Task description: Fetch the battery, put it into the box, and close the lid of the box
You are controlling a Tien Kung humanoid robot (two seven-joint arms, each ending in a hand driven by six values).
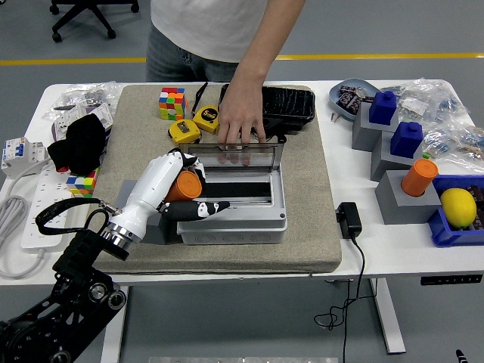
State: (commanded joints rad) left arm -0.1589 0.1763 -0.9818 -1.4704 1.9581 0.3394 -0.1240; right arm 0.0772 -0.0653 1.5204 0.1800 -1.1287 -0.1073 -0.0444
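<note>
White worktop (355, 249) carries a grey mat at frame centre. Left hand (175, 189) grasps the orange battery (185, 184) at the left edge of the box (233, 204), positioned for insertion. A person's hand (240, 121) holds the lid (233, 157) upright, apparently to keep the opening clear.

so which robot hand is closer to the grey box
Left. The left hand is at the grey box, at its left edge, holding the orange battery. The right hand is not in view.
</note>
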